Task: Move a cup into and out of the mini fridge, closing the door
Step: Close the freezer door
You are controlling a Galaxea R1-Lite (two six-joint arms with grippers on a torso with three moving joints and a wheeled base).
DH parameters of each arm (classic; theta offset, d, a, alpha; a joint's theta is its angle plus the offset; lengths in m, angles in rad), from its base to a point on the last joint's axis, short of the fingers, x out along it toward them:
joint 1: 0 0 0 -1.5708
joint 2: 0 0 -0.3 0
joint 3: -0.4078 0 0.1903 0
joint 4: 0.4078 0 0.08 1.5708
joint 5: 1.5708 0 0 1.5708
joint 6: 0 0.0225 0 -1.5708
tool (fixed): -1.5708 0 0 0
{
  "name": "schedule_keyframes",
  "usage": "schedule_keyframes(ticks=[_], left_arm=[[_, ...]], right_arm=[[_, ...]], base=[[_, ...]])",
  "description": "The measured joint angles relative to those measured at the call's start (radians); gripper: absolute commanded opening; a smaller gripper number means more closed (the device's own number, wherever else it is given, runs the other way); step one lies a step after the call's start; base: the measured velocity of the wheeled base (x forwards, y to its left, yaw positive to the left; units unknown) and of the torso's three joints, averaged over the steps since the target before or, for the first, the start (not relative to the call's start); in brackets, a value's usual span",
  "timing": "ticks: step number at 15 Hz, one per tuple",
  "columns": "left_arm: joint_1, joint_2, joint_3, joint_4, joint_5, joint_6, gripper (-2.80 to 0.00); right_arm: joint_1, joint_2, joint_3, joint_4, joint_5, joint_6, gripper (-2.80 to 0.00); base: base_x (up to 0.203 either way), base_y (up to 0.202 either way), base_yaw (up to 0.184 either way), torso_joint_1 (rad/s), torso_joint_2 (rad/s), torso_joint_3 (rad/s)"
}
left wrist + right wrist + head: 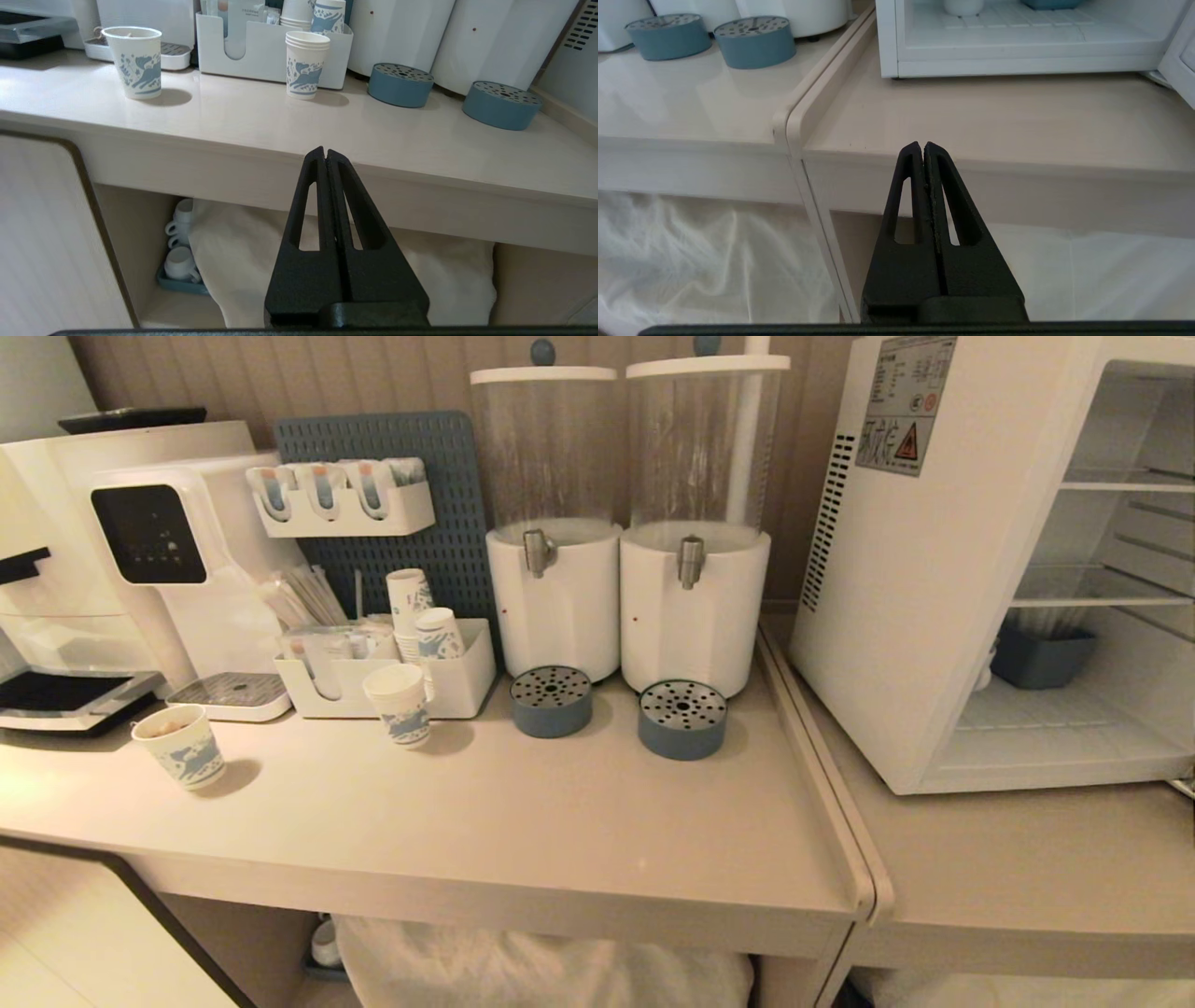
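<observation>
The mini fridge [896, 616] stands on the right counter with its inside showing, wire shelves above a ribbed floor [1017, 28]. Its door [1183, 70] is swung wide open at the far right, and only its edge shows. A white cup [963, 5] stands on the fridge floor near the left wall; just its lower part shows, and in the head view it is a sliver [985, 665]. My left gripper [325, 151] is shut and empty, low before the left counter's front edge. My right gripper [923, 145] is shut and empty, before the right counter's edge. Neither arm appears in the head view.
A blue bin [1041, 658] sits inside the fridge. Two drink dispensers [553, 607] with blue drip trays [682, 719] stand left of it. Patterned paper cups [180, 747], an organiser [448, 681] and a water machine [177, 551] fill the left. White mugs [180, 263] sit below the counter.
</observation>
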Motion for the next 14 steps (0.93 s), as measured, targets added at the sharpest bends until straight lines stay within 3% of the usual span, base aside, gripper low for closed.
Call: schedule_keyframes(ticks=[11,14], left_arm=[[0.0,0.0,0.0,0.0,-0.001,-0.002,-2.8],[0.0,0.0,0.0,0.0,-0.001,0.001,-2.8]], right_arm=[[0.0,0.0,0.0,0.0,0.0,0.001,-2.8],[0.0,0.0,0.0,0.0,0.0,0.002,-2.8]], base=[[-0.193,0.0,0.0,0.0,0.0,0.002],[-0.085,0.0,0.001,0.0,0.0,0.006]])
